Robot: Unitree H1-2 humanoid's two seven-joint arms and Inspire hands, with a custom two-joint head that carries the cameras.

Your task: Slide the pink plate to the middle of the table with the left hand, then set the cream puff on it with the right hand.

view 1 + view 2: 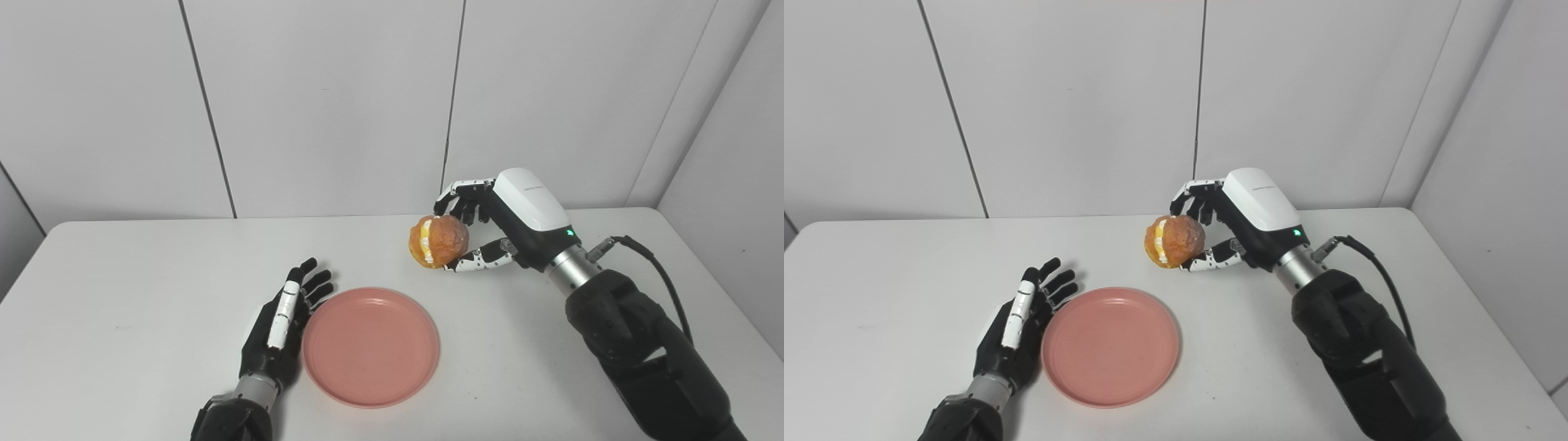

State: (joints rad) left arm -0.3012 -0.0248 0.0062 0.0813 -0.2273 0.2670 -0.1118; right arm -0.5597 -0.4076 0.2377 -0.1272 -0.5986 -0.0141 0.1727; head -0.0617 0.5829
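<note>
The pink plate (370, 346) lies flat near the table's front middle, with nothing on it. My left hand (283, 324) rests edge-on against the plate's left rim, fingers straight and apart, holding nothing. My right hand (490, 223) is shut on the cream puff (438, 241), a golden bun with cream showing at its left side. The puff is held above the table, behind and to the right of the plate.
The white table (141, 288) ends at a white panelled wall behind and a side wall on the right. A black cable (658, 275) loops off the right wrist. Nothing else stands on the table.
</note>
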